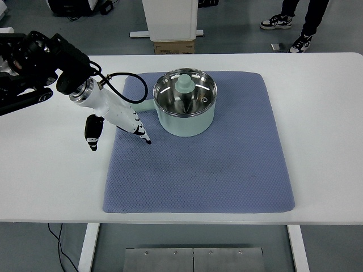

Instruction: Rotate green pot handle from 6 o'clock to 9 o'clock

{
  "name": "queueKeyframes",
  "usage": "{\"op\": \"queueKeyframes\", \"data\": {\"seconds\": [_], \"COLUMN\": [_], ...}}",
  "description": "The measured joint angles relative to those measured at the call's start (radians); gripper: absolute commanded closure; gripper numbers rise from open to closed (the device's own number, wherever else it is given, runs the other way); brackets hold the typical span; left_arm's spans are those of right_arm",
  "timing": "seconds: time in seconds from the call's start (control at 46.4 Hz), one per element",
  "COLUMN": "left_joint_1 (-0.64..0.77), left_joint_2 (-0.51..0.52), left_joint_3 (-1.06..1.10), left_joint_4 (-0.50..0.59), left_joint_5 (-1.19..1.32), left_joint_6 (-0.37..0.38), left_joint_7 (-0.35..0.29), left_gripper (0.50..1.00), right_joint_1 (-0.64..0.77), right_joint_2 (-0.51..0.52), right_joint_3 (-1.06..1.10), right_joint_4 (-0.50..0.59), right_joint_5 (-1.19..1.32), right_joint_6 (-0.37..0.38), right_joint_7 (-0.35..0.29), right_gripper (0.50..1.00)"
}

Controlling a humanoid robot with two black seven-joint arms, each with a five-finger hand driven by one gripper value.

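A pale green pot (186, 120) with a glass lid and a green knob (184, 84) stands on the blue mat (227, 170), towards its back. Its green handle (146, 105) sticks out to the picture's left, about 9 o'clock, partly hidden behind my left hand. My left hand (122, 118) reaches in from the upper left, white with black fingertips. Its fingers are stretched out and relaxed over the mat just left of the pot, holding nothing. The thumb (92, 134) hangs down over the bare table. My right arm is out of the picture.
The white table (51, 181) extends around the mat on all sides. A black cable (127, 76) loops from my left wrist near the pot's handle. Beyond the table's far edge stand a cardboard box (174, 47) and a person's feet (286, 25).
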Motion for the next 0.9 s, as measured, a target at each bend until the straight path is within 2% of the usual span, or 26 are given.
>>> {"op": "queueKeyframes", "data": {"seconds": [0.366, 0.689, 0.905], "left_joint_1": [-0.008, -0.022, -0.018], "left_joint_2": [-0.006, -0.011, -0.014], "left_joint_3": [-0.11, -0.162, -0.165], "left_joint_4": [-0.023, -0.017, -0.004], "left_joint_5": [-0.181, -0.437, -0.633], "left_joint_6": [-0.074, -0.069, -0.036], "left_joint_7": [0.0, 0.0, 0.0], "left_gripper": [0.5, 0.5, 0.5], "right_joint_1": [0.0, 0.0, 0.0], "right_joint_2": [0.0, 0.0, 0.0], "right_joint_3": [0.0, 0.0, 0.0], "right_joint_4": [0.0, 0.0, 0.0], "right_joint_5": [0.0, 0.0, 0.0], "right_joint_6": [0.0, 0.0, 0.0], "right_joint_7": [0.0, 0.0, 0.0], "right_gripper": [0.5, 0.5, 0.5]}}
